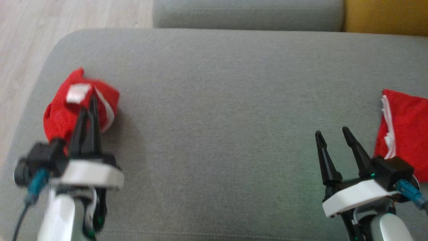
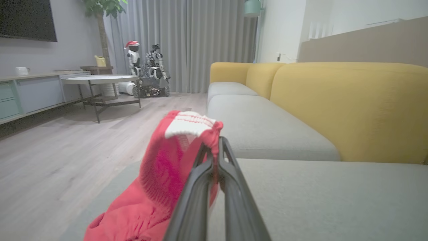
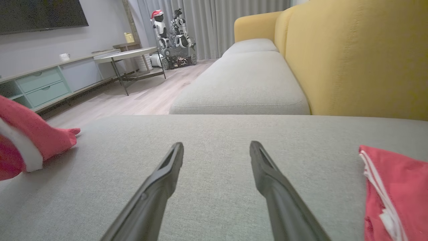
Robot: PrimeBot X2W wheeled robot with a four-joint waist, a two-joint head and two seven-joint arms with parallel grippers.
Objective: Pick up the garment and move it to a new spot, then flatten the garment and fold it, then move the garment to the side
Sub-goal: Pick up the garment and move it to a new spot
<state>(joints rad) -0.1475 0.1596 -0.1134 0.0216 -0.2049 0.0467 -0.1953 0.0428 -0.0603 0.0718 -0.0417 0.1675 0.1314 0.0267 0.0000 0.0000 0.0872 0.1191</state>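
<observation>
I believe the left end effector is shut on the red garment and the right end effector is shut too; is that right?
Not quite: the right end effector is open, as the right wrist view shows. The left end effector is indeed shut on the red garment.

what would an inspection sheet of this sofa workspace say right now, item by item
surface: grey sofa seat, flat, bare in the middle
job's things: red garment bunched near the seat's left end, pinched at its white-trimmed edge
clutter: second red cloth with white trim, lying at the seat's right edge
grippers: left gripper shut on the red garment; right gripper open, holding nothing, beside the second red cloth
cables: left wrist lead and right wrist lead, blue plugs, no snag seen
surroundings: wood floor, yellow backrest, round table, curtains
</observation>
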